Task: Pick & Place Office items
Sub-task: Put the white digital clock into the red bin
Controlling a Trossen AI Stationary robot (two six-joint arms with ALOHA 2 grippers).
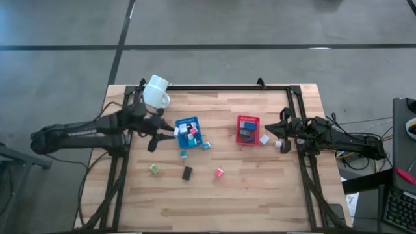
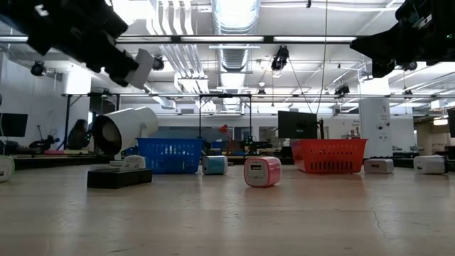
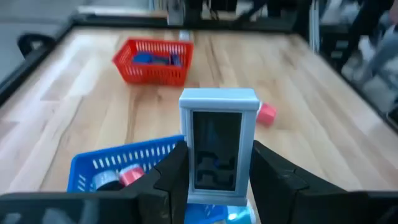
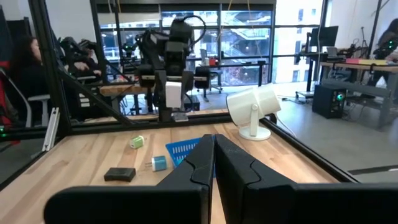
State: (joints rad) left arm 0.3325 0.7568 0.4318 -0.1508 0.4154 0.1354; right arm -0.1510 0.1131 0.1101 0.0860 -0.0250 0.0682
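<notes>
Pale-blue block (image 3: 218,149) pinched in left gripper (image 3: 217,180) over blue basket (image 3: 127,160) (right gripper (image 4: 213,163) pressed together, idle).

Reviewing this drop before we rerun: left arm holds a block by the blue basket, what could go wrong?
1. The left gripper pinches only the light-blue block's lower part; it may tip.
2. The blue basket already holds several items; the block might bounce out.
3. The white lamp lies close beside the left arm; retracting could knock it.

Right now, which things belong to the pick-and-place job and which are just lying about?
Job: light blue block in left hand, pink cube, black block, green cube, teal cube.
Not for picking: white lamp, blue basket, red basket.
</notes>
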